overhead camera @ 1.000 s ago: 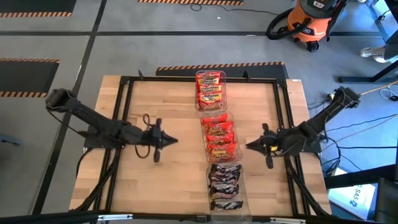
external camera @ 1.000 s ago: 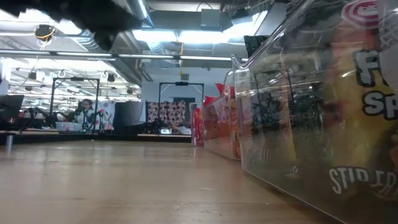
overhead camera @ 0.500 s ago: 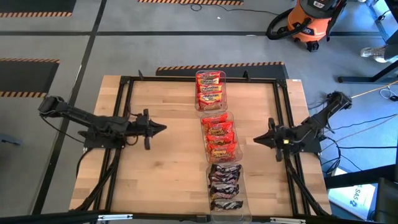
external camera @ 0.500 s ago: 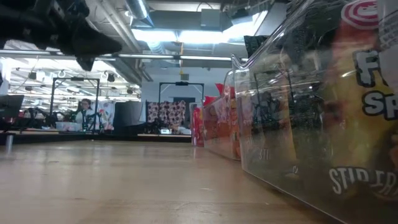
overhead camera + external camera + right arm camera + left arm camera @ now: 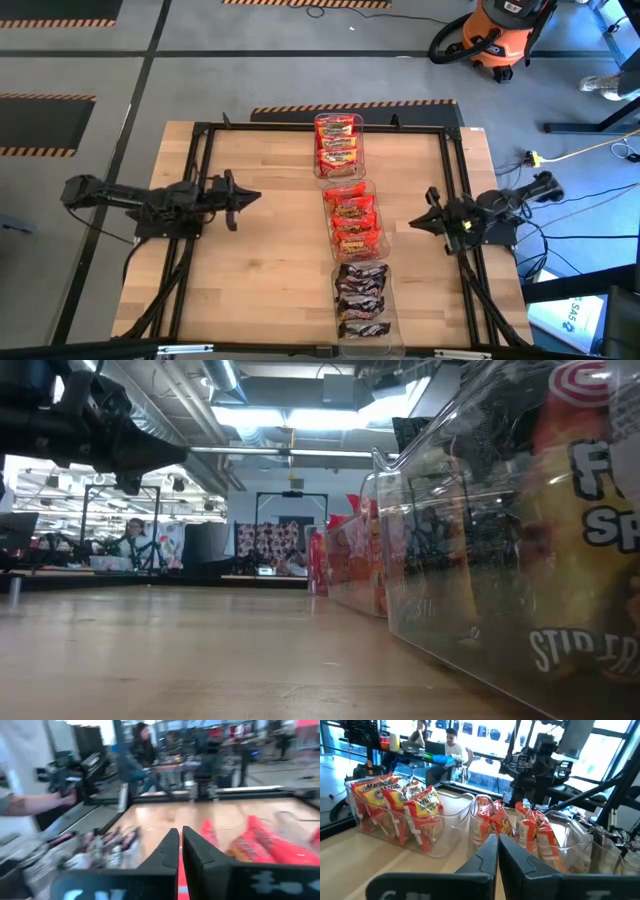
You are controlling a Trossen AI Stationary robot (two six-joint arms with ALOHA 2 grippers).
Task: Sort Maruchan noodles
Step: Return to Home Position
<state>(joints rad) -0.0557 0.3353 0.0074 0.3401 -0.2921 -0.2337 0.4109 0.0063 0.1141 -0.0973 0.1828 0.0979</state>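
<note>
Your left gripper (image 5: 252, 197) and right gripper (image 5: 416, 224) hang over opposite sides of the wooden surface (image 5: 270, 270), fingers clenched on nothing. Between them, the crinkly red-yellow noodle packets (image 5: 338, 146), orange-red noodle packets (image 5: 353, 221) and dark brown noodle packets (image 5: 362, 299) each fill one of three clear plastic bins (image 5: 349, 183).

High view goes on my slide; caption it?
Maruchan noodles sorted by colour into three clear bins mid-table; left gripper and right gripper shut at the sides.

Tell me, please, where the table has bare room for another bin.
Bare table lies on both sides: a wide patch between the left gripper and the line of clear bins, a narrower one between the bins and the right gripper. The centre is crowded: three bins full of noodle packets.
</note>
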